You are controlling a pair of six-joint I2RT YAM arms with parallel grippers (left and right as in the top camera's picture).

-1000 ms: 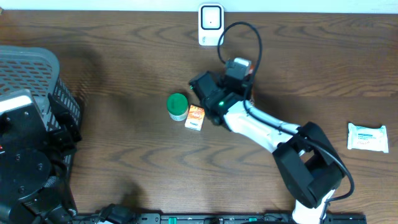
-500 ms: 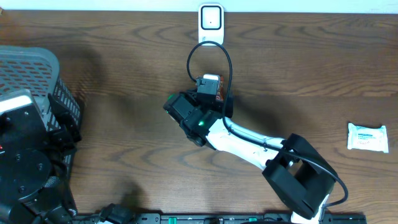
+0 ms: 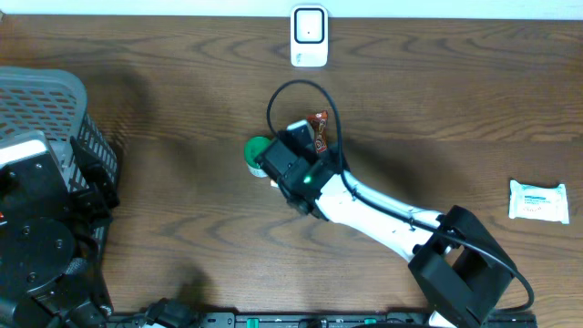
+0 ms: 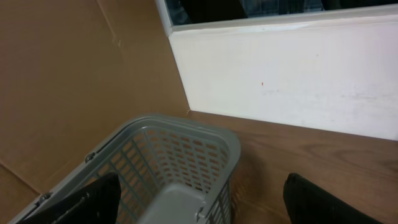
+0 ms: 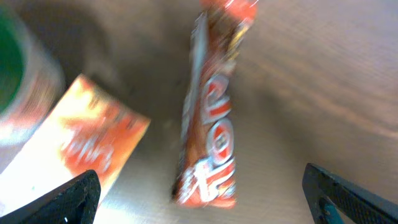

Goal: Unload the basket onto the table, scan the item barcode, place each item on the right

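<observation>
An orange-brown candy bar [image 5: 208, 124] lies on the wooden table between the spread fingers of my right gripper [image 5: 205, 204], which is open and touches nothing. The bar [image 3: 319, 133] shows just beyond the right wrist in the overhead view. Left of it lie a small orange box [image 5: 81, 149] and a green-lidded can [image 3: 258, 151]. The white scanner [image 3: 309, 36] stands at the table's far edge. My left gripper [image 4: 199, 208] hangs open and empty over the grey basket [image 4: 180, 146] at the left.
A white wipes packet [image 3: 538, 200] lies at the right edge. The grey basket [image 3: 46, 100] and the left arm [image 3: 36, 237] fill the left side. A black cable [image 3: 282, 96] loops above the right wrist.
My right arm has swung left and back from the scanner toward the can. Its jaws have opened, and the candy bar now lies on the table. The left arm has not moved.
</observation>
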